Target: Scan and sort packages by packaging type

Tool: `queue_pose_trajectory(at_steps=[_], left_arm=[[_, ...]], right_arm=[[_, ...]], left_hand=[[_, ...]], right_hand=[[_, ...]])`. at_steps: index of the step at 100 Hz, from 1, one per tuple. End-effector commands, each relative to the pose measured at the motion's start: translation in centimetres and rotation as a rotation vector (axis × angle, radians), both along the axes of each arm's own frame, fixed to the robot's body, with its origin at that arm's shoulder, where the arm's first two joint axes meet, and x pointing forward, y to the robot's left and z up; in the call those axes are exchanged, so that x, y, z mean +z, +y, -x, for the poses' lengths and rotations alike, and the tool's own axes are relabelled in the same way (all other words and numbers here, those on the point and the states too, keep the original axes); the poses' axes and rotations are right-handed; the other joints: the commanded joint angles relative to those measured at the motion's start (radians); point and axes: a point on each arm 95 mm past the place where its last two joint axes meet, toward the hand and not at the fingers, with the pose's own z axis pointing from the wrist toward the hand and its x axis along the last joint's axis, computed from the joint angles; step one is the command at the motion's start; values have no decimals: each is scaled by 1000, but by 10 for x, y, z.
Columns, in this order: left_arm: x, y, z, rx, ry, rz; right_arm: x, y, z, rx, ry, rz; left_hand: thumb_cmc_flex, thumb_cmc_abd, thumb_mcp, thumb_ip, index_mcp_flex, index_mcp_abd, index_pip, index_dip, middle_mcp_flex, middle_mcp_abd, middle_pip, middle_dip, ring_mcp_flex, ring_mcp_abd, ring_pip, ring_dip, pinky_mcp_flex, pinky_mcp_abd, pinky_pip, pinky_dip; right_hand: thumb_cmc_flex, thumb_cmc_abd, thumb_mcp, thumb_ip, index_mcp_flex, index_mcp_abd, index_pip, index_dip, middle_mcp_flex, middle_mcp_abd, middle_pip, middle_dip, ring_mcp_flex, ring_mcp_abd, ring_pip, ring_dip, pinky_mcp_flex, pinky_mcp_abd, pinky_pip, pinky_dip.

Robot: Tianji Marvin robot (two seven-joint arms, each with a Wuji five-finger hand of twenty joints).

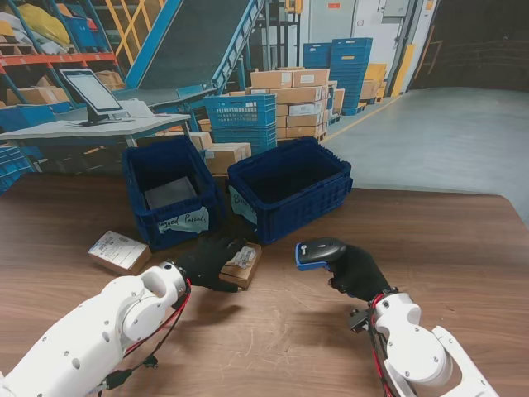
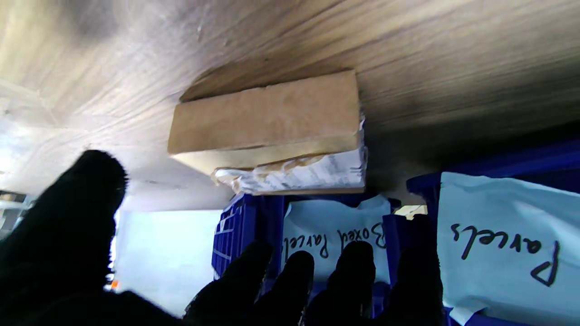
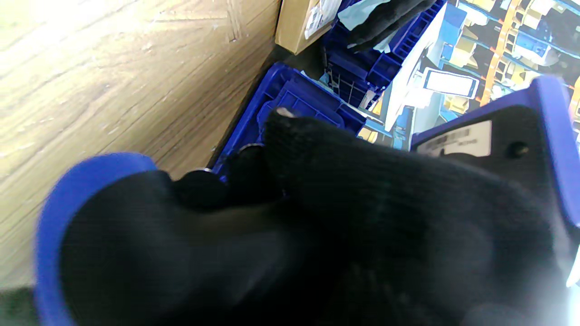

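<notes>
Brown labelled box (image 1: 242,265) flat on table — scanner (image 1: 320,252) aloft

two blue crates (image 1: 289,186) beyond bare table (image 1: 446,248)

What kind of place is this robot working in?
Most likely a parcel warehouse or sorting depot: stacked cardboard boxes and blue crates stand behind the table, a conveyor ramp rises overhead, and the right hand holds a barcode scanner.

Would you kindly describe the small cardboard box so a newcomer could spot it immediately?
Start at the two blue crates on the wooden table. Nearer to me lies a small brown cardboard box, beside the left hand. Unlike the flat white-labelled package farther left, it carries a crumpled label.
</notes>
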Motion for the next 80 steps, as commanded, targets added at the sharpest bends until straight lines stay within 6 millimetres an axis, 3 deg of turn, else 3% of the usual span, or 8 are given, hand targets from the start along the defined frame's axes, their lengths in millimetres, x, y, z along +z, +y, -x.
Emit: queue_pose_trajectory(at_steps=[1, 80], left_arm=[[2, -3, -3, -1, 19, -30], [-4, -19, -34, 102, 47, -46]], right_arm=[[0, 3, 3, 13, 11, -7], [-2, 2, 4, 34, 22, -14]], left_hand=[[-30, -19, 41, -36, -25, 31, -18, -12, -29, 28, -36, 2, -66, -34, -22, -19, -13, -21, -31, -8], [-33, -60, 89, -40, -61, 17, -22, -19, -53, 19, -42, -13, -108, -46, -27, -55, -28, -23, -37, -61]], right_hand=[[95, 54, 130, 0, 50, -30, 79, 26, 11, 9, -3, 10, 24, 29, 14, 9, 11, -41, 56, 32], [95, 55, 131, 1, 51, -30, 78, 27, 12, 10, -4, 13, 24, 29, 17, 9, 10, -42, 56, 34]])
